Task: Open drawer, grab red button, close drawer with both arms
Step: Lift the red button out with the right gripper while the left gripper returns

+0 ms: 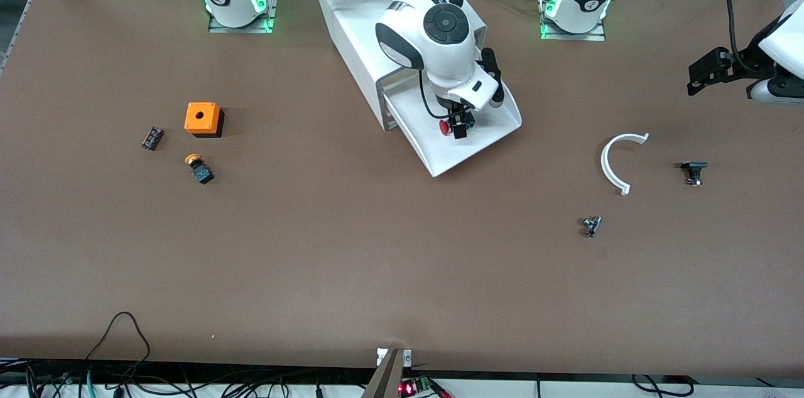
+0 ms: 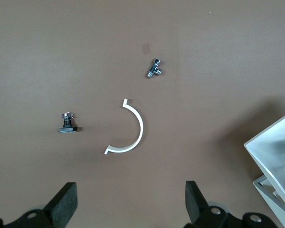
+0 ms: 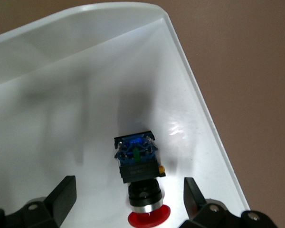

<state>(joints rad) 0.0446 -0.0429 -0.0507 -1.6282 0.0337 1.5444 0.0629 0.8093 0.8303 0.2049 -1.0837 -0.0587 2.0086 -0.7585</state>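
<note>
The button [image 3: 138, 183] lies on its side in the open drawer [image 1: 483, 147] at centre frame of the front view, between the spread, empty fingers [image 3: 61, 197] of the right gripper [image 1: 457, 125]. It looks small, light and rigid, its round cap likely slippery, so the squarer black body seems the surest hold. The left gripper [image 2: 131, 205] waits released over bare table at the right edge

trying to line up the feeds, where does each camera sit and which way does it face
Front view: high across the table, facing both arm bases; shows the right gripper over the open drawer.
Left wrist view: looks down at the white curved piece; open left gripper.
Right wrist view: looks down into the drawer at the red button; open right gripper.
Shared: front and left wrist views both show the curved piece.
</note>
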